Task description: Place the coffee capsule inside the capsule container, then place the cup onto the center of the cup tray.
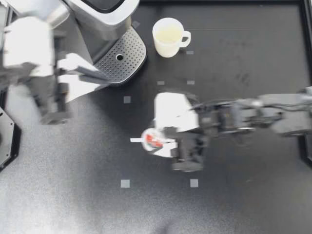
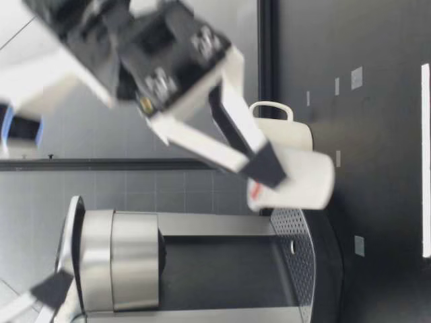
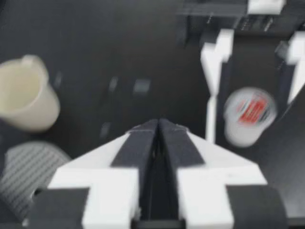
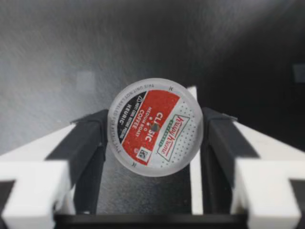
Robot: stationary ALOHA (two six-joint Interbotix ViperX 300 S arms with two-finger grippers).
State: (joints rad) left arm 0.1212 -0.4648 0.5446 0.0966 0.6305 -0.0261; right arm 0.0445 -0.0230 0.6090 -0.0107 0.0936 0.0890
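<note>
Foil uppermost, the coffee capsule [image 1: 155,138] is sitting clamped from both sides in the right hand [image 1: 151,140], near the middle of the surface [image 1: 73,195]. It is hanging clear of the surface. Neither of the 2 steps is looking done. The capsule is being held well apart from the coffee machine [image 1: 100,17], where I am guessing the capsule container is, though I cannot pick it out. The cup [image 1: 168,36] is standing on the surface just beside the cup tray [image 1: 127,57], not on it. The left hand [image 1: 106,79] is hanging clenched and empty over the tray's edge, crowding that approach. Elsewhere, open dark surface is stretching out to the raised border [image 1: 306,73].
</note>
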